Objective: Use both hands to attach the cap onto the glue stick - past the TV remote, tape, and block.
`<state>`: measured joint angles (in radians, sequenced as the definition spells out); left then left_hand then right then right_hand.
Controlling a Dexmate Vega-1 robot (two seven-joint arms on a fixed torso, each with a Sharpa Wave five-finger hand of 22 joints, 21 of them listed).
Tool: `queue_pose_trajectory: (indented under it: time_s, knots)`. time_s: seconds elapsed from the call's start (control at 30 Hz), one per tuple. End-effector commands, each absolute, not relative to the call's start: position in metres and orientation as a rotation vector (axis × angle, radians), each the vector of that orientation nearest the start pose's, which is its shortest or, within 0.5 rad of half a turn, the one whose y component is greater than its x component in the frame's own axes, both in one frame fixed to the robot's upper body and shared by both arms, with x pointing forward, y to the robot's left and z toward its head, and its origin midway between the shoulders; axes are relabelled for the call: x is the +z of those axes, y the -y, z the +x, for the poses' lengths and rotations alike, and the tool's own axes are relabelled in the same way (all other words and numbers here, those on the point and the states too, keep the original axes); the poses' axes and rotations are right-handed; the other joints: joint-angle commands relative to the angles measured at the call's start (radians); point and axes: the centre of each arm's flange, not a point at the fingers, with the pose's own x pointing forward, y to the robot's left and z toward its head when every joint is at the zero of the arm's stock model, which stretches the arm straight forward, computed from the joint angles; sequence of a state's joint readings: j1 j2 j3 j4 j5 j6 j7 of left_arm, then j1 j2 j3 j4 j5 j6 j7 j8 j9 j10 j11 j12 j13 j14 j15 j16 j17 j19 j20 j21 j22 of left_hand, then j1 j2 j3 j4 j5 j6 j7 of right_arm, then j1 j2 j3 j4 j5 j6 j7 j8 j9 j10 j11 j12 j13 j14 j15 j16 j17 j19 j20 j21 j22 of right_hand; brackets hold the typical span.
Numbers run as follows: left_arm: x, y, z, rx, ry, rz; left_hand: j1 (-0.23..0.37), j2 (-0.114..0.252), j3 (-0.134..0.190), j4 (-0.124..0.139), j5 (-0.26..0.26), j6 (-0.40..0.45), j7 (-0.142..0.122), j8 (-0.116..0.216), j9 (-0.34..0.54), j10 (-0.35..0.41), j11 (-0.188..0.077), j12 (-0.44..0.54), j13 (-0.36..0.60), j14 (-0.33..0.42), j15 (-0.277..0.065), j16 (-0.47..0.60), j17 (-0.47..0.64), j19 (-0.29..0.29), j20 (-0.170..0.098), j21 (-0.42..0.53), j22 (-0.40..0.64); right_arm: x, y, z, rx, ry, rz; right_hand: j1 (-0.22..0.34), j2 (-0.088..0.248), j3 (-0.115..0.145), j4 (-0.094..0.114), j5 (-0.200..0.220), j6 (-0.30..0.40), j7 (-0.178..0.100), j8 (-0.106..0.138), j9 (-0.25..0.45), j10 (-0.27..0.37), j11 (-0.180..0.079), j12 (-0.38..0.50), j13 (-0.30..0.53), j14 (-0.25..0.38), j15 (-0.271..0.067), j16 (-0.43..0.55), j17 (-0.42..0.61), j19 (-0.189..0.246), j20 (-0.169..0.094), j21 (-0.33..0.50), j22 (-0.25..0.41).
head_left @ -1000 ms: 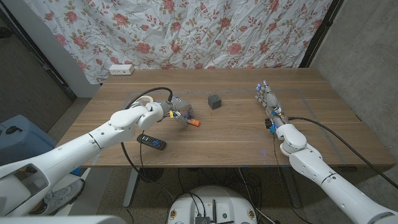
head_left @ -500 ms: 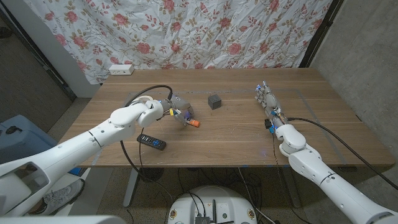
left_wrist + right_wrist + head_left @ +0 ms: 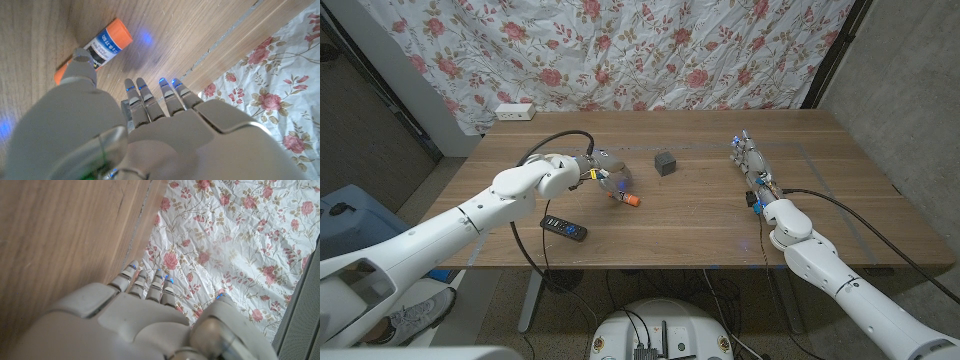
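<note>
Over the table in the head view, the left hand (image 3: 603,170) hovers by the glue stick (image 3: 627,198), holding nothing; a careless reach could roll it toward the remote (image 3: 564,228). The right hand (image 3: 750,157) waits far right, open and empty. Left wrist view: fingers (image 3: 150,100) straight above wood. Right wrist view: floral curtain (image 3: 225,235) beyond.

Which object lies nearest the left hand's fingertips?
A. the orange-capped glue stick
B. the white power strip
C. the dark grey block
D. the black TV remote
A: the orange-capped glue stick lies just past the left hand, with its label close to the thumb in the left wrist view.
</note>
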<state>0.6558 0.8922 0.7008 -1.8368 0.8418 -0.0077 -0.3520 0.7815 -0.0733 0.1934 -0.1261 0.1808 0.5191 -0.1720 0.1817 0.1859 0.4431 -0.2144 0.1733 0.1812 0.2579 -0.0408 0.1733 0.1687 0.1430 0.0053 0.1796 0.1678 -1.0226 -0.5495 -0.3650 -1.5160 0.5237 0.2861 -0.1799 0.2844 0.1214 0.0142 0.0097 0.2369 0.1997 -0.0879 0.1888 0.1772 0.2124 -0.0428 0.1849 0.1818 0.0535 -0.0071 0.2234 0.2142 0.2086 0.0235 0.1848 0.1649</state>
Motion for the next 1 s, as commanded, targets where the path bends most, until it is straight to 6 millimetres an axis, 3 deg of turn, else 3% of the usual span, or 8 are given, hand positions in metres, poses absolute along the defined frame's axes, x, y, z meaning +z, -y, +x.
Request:
queue_pose_trajectory:
  time_s: [0.03, 0.33, 0.53, 0.63, 0.9, 1.0]
  knots:
    - [0.024, -0.202, 0.584, -0.280, 0.581, 1.881, -0.033, 0.006, -0.006, 0.003, -0.004, -0.036, -0.001, -0.001, -0.001, -0.053, 0.002, -0.005, 0.000, -0.042, -0.066, -0.006, 0.001, -0.025, -0.004, -0.003, 0.000, -0.067, 0.272, 0.610, 0.097, 0.590, -0.022, -0.007, -0.005, 0.005, 0.005, 0.003, -0.004, -0.002, -0.003, 0.000, -0.004, 0.001, 0.002, 0.003, -0.004, 0.002, -0.004, 0.002, -0.004, -0.002, -0.001, 0.003]
    - [0.030, -0.219, 0.584, -0.306, 0.561, 1.758, -0.080, 0.024, -0.009, 0.010, -0.004, -0.104, 0.011, -0.003, -0.004, -0.145, 0.027, -0.004, -0.004, -0.133, -0.032, -0.007, -0.001, -0.075, -0.001, -0.004, -0.001, -0.068, 0.270, 0.610, 0.092, 0.600, -0.022, -0.009, -0.005, 0.005, 0.006, 0.003, -0.003, -0.002, -0.003, 0.000, -0.003, 0.002, 0.003, 0.003, -0.003, 0.003, -0.004, 0.002, -0.004, -0.002, 0.000, 0.003]
    - [0.030, -0.230, 0.583, -0.274, 0.559, 1.668, -0.099, 0.040, -0.008, 0.015, -0.004, -0.137, 0.017, -0.006, -0.004, -0.179, 0.039, -0.004, -0.005, -0.159, -0.031, -0.006, 0.000, -0.090, -0.013, -0.003, -0.001, -0.066, 0.270, 0.610, 0.094, 0.607, -0.033, -0.018, -0.005, 0.003, 0.010, 0.003, -0.012, 0.001, -0.006, 0.000, -0.008, 0.003, 0.002, 0.003, -0.009, 0.000, -0.005, 0.004, -0.003, -0.004, 0.001, 0.003]
    - [0.028, -0.237, 0.584, -0.243, 0.559, 1.601, -0.127, 0.077, -0.002, 0.033, -0.002, -0.156, 0.026, -0.005, -0.003, -0.193, 0.051, 0.000, -0.005, -0.170, -0.025, -0.002, 0.002, -0.096, -0.011, -0.001, 0.000, -0.066, 0.270, 0.611, 0.094, 0.608, -0.032, -0.022, -0.005, 0.002, 0.012, 0.003, -0.013, 0.003, -0.006, 0.000, -0.009, 0.003, 0.001, 0.003, -0.011, -0.001, -0.006, 0.004, -0.002, -0.006, 0.001, 0.003]
    - [0.018, -0.248, 0.591, -0.169, 0.575, 1.432, -0.137, 0.089, 0.001, 0.035, -0.002, -0.175, 0.032, -0.006, -0.004, -0.203, 0.056, 0.001, -0.005, -0.176, -0.020, -0.001, 0.000, -0.094, -0.020, 0.001, 0.000, -0.063, 0.270, 0.611, 0.103, 0.619, -0.036, -0.034, -0.002, 0.000, 0.019, 0.003, -0.018, 0.005, -0.007, 0.000, -0.010, 0.002, 0.002, 0.003, -0.010, -0.002, -0.005, 0.006, 0.000, -0.008, 0.002, 0.003]
    - [0.014, -0.251, 0.594, -0.152, 0.583, 1.344, -0.147, 0.111, 0.006, 0.042, -0.002, -0.180, 0.034, -0.004, -0.004, -0.208, 0.067, 0.003, -0.005, -0.177, -0.017, 0.001, 0.001, -0.092, -0.020, 0.003, 0.000, -0.063, 0.270, 0.613, 0.101, 0.617, -0.029, -0.038, -0.002, -0.001, 0.021, 0.003, -0.017, 0.006, -0.006, 0.000, -0.010, 0.003, 0.002, 0.003, -0.009, -0.001, -0.004, 0.007, 0.000, -0.009, 0.002, 0.003]
